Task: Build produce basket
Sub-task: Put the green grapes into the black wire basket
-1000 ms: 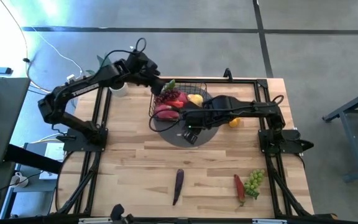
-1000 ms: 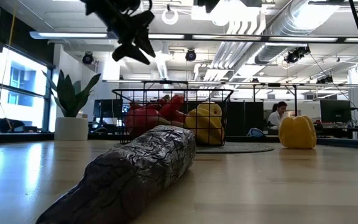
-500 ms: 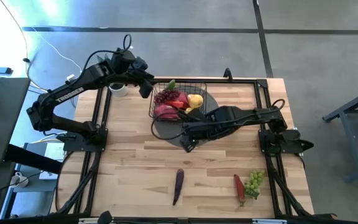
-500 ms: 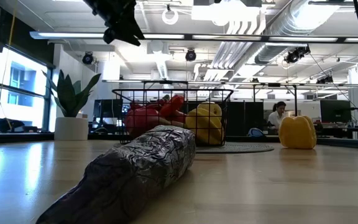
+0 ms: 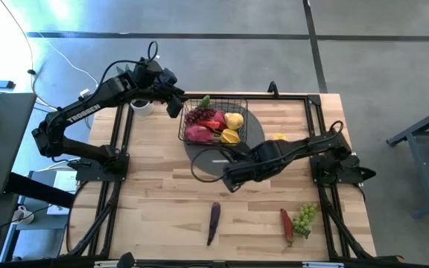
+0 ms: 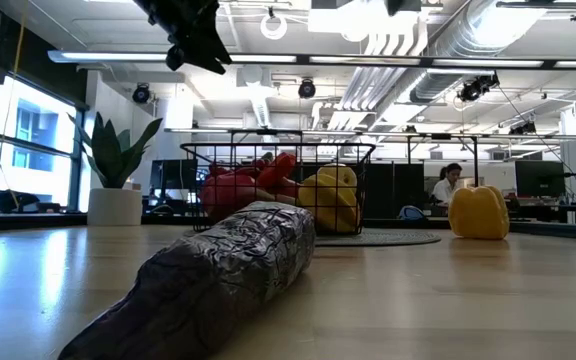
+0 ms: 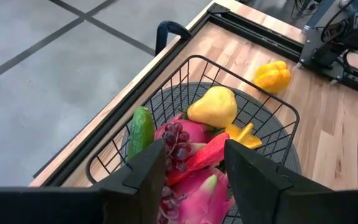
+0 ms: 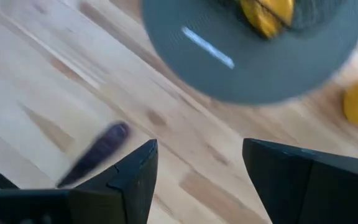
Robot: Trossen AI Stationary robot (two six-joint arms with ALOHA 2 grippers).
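The black wire basket point(image 5: 213, 123) stands on the grey round mat point(image 5: 226, 155) at the table's far middle. In it lie pink dragon fruits point(image 7: 194, 186), dark grapes point(image 7: 178, 142), a green cucumber point(image 7: 141, 127), a yellow pear point(image 7: 212, 106) and a yellow piece point(image 7: 246, 134). My left gripper point(image 7: 194, 180) hangs open above the basket's far left corner, with nothing between its fingers. My right gripper point(image 8: 201, 168) is open over bare wood just near of the mat. A purple pod point(image 5: 214, 222) lies beyond it toward the near edge.
A yellow pepper point(image 5: 280, 138) sits right of the mat. A red pod point(image 5: 286, 225) and green grapes point(image 5: 304, 217) lie at the near right. A potted plant point(image 6: 115, 170) in a white pot stands at the far left corner. Black frame rails run along the table's sides.
My right gripper has drawn away from the basket's near side, across the mat toward the table's near edge, rolling as it went. My left gripper rose and backed toward the far left off the basket, then kept still. The produce in the basket has not moved.
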